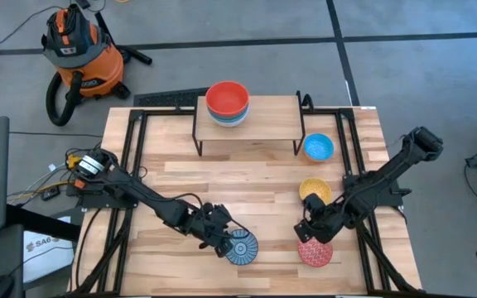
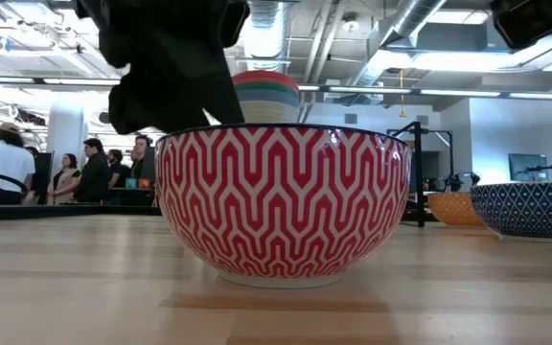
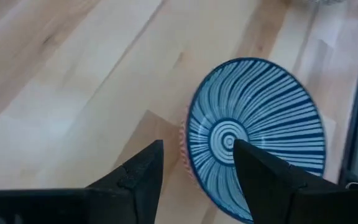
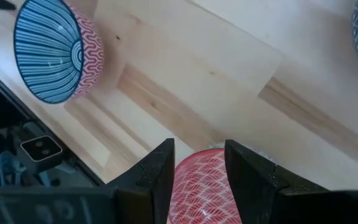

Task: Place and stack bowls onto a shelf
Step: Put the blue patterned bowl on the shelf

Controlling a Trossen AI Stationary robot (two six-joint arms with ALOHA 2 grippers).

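Note:
The shelf [image 1: 251,116] stands at the table's far middle and bears a stack of bowls [image 1: 227,103] with a red one on top; the stack also shows in the low view [image 2: 266,96]. The blue radial bowl [image 1: 242,247] and the pink-red speckled bowl [image 1: 315,252] rest on their bases near the front edge. My left gripper [image 3: 194,165] is open, one finger over the radial bowl's inside [image 3: 253,124] and one outside its rim. My right gripper [image 4: 199,163] is open just above the pink-red bowl's rim [image 4: 202,177]. I cannot see either gripper touching its bowl.
A yellow speckled bowl [image 1: 314,190] and a blue bowl [image 1: 319,147] stand on the table right of the shelf, behind my right gripper. Black frame rails [image 1: 135,149] run along both table sides. An orange vacuum [image 1: 81,58] stands on the floor beyond.

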